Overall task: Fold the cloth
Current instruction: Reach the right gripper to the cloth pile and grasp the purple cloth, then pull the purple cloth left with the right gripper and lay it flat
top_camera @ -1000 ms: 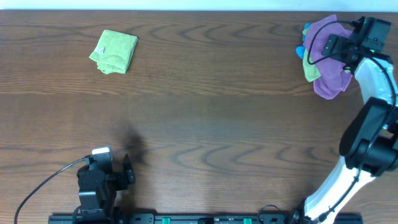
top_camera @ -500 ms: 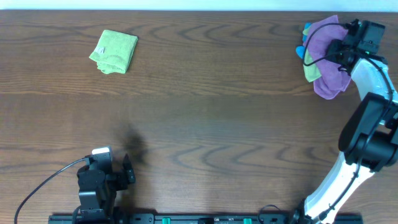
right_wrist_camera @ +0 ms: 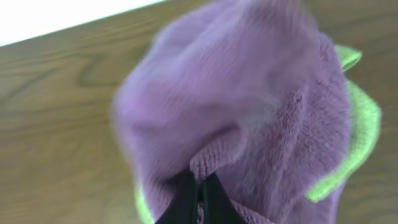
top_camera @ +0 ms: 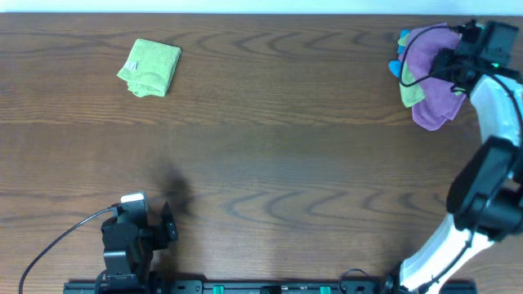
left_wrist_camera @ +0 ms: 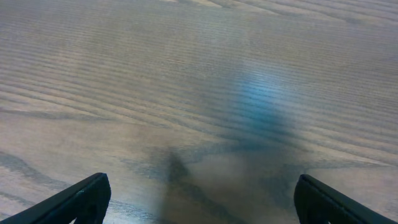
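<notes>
Purple cloth bunches at the tabletop's far right corner as the right gripper, open a moment ago, clamps its hem, readying the fold; left gripper gapes empty.

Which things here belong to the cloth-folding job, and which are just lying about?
Job: purple cloth, pinched by the shut right gripper.
Lying about: folded green towel; second green towel under the purple cloth; small blue thing beside it; open left gripper, idle.
</notes>
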Controlling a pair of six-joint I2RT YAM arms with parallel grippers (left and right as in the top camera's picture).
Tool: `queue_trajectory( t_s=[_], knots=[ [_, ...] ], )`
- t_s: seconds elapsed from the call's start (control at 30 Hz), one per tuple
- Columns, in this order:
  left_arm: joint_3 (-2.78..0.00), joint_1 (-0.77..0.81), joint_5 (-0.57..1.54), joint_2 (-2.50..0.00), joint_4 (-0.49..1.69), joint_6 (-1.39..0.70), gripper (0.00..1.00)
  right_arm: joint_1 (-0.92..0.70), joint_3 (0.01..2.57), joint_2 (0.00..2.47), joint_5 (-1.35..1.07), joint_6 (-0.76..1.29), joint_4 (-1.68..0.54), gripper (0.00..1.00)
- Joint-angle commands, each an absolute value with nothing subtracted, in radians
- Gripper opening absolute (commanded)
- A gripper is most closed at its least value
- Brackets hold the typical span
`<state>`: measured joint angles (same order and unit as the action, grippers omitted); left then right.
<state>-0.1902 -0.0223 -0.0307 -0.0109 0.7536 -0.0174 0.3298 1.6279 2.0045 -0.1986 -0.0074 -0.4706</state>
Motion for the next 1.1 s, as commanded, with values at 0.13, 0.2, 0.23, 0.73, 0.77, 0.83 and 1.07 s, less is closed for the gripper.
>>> queue_trajectory(
  t_s=[0.13, 0.2, 0.23, 0.73, 0.77, 0.83, 1.07],
  knots=[
    [-0.168, -0.017, -0.041, -0.004, 0.770, 0.001, 0.95, 0.250, 1.647, 1.792, -0.237, -0.153, -0.652, 0.01],
    [-0.168, -0.017, -0.041, -0.004, 0.770, 0.001, 0.95, 0.221, 1.647, 1.752, -0.237, -0.174, -0.718, 0.01],
    [-0.168, -0.017, -0.041, -0.004, 0.770, 0.001, 0.95, 0.205, 1.647, 1.734, -0.237, -0.181, -0.748, 0.01],
    [-0.168, -0.017, -0.041, -0.004, 0.770, 0.001, 0.95, -0.225, 1.647, 1.517, -0.388, -0.226, -1.046, 0.01],
    [-0.168, -0.017, -0.041, -0.004, 0.770, 0.001, 0.95, -0.253, 1.647, 1.514, -0.396, -0.226, -1.056, 0.01],
    [-0.168, -0.017, -0.041, -0.004, 0.770, 0.001, 0.96, -0.336, 1.647, 1.505, -0.410, -0.225, -1.079, 0.01],
    [-0.168, -0.017, -0.041, -0.004, 0.770, 0.001, 0.95, -0.575, 1.647, 1.484, -0.423, -0.213, -1.122, 0.01]
  ],
)
